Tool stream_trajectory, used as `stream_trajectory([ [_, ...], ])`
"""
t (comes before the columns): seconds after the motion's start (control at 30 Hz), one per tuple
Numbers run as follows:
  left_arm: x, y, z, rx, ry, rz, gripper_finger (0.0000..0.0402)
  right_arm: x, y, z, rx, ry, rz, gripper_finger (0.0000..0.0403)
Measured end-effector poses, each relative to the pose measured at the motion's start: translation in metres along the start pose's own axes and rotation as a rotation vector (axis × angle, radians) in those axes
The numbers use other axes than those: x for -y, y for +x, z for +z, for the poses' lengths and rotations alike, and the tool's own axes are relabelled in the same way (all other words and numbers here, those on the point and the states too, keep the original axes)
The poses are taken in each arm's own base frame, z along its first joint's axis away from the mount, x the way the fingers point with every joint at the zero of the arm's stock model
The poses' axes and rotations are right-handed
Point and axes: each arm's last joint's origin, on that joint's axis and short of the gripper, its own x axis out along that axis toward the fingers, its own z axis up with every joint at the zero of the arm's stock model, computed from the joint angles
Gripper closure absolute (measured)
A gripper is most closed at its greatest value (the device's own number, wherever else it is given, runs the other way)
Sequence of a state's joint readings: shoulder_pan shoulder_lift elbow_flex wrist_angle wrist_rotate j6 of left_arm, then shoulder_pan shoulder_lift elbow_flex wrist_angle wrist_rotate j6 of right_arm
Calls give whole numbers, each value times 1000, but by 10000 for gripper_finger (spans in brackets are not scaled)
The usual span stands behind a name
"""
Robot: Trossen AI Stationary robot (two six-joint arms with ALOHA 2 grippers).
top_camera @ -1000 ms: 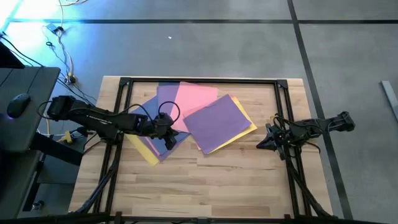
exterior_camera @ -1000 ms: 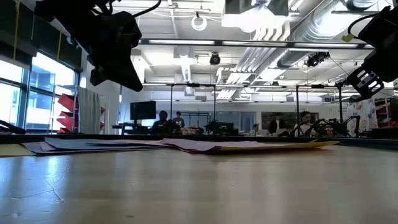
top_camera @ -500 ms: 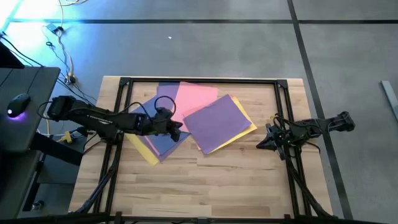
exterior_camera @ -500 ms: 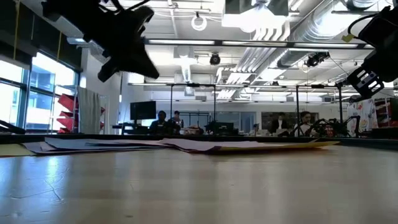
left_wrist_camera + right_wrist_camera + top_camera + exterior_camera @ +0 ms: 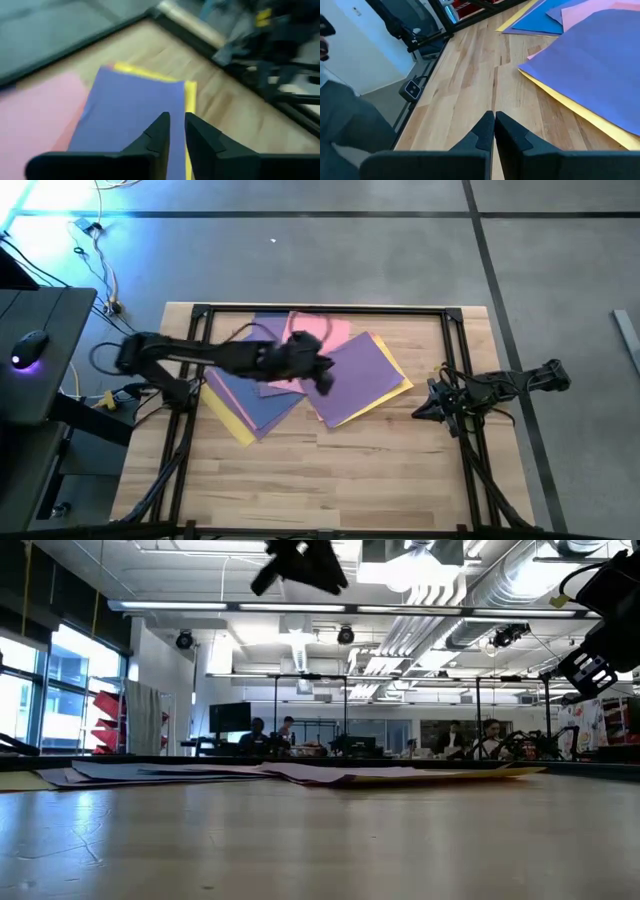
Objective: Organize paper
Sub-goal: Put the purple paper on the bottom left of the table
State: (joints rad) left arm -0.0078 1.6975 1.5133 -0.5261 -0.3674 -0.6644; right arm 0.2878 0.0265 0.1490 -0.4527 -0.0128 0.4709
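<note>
The paper (image 5: 300, 375) is lying in a messy fan in the middle of the table (image 5: 330, 480), so the tidying is not done yet. On the left, blue and yellow sheets are pointing corner-down toward the front edge. The left gripper (image 5: 325, 377) is hanging above the purple sheet (image 5: 350, 378), open just a crack and holding nothing. That sheet is sitting tilted, like a diamond. The right gripper (image 5: 422, 408) is waiting, shut and empty, by the table's right side.
</note>
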Motion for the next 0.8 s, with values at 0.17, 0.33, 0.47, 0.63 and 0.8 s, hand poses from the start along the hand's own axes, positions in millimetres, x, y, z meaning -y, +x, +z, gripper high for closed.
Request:
stream_trajectory([
  [0.17,8,50,-20,-214,38,-80,299,0,0,0,0,0,0,403],
  [0.33,13,88,-70,-483,196,-110,265,0,0,0,-3,0,4,403],
  [0.47,31,96,-107,-560,479,-188,244,0,0,0,-3,0,3,403],
  [0.63,45,96,-141,-540,855,-123,223,0,0,0,-4,0,2,403],
  [0.8,47,101,-162,-528,1022,-7,216,0,0,0,-5,0,1,403],
])
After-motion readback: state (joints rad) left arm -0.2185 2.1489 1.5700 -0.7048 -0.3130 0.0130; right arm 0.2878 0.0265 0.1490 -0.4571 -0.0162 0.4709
